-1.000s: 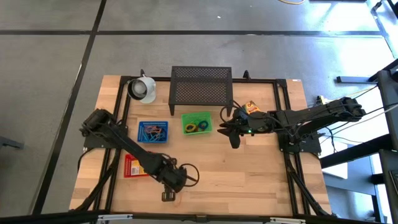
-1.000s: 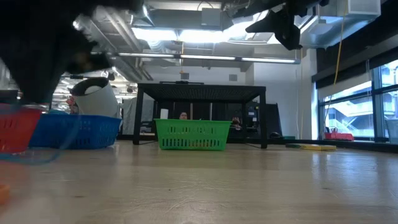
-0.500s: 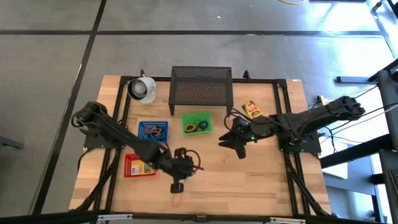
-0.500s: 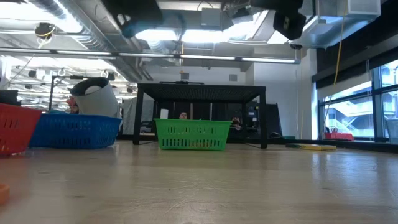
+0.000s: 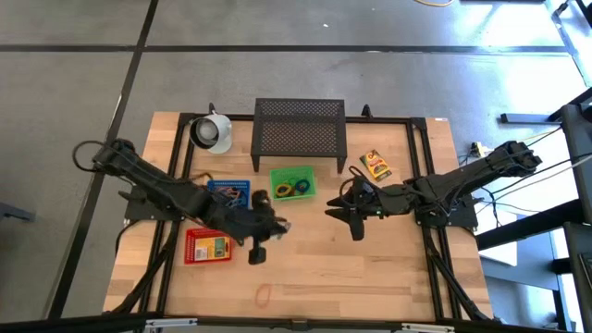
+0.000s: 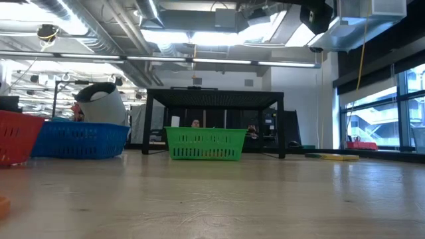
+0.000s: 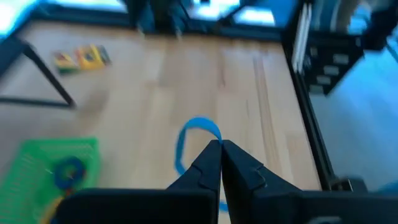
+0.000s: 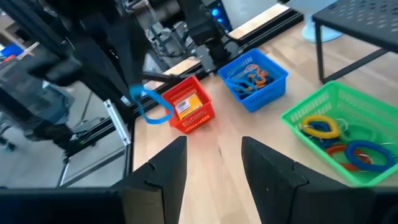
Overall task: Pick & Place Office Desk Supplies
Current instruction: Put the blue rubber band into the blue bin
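Left hand point(image 7: 220, 151) pinched shut on thin blue rubber loop point(image 7: 191, 140), right hand point(image 8: 214, 163) open, empty, over pale wood table point(image 5: 370, 259)

Robotics lab or industrial test hall. Wooden tabletop point(image 5: 370, 259) framed by black metal rails, standing on bare grey concrete floor point(image 5: 277, 79) marked with dark lines. Exposed ceiling ducts point(image 6: 126, 33) and strip lights point(image 6: 219, 63) overhead — large windows point(image 6: 382, 109) along one side, more benches and equipment beyond.
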